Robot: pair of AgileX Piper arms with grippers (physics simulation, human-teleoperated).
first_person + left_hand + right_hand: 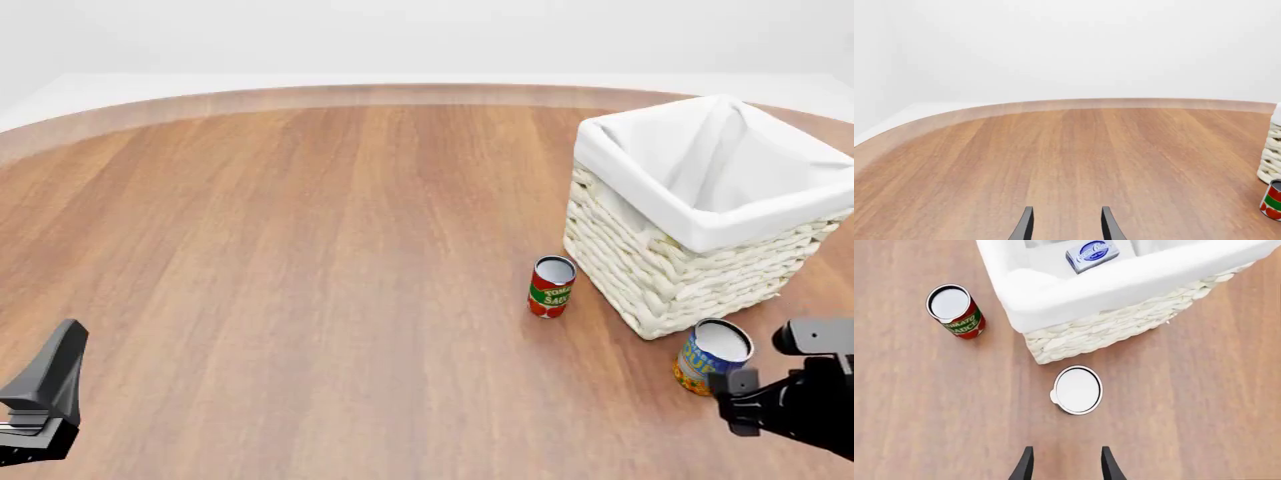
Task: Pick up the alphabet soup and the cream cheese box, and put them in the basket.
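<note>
Looking down from the right wrist view, the right gripper [1063, 465] is seen with its fingers spread and nothing between them. The alphabet soup [1077, 389] stands just past the fingertips, near the middle of the frame, upright on the table [914, 405] beside the basket [1121, 330]. The cream cheese box [1092, 254] is already lying inside the basket, at the top of the frame. The tomato sauce can [955, 310] is left at the upper left. The left gripper [1065, 224] is also spread and held over bare wood. The soup can seems to be next: the gripper must be lowered around it and closed.
</note>
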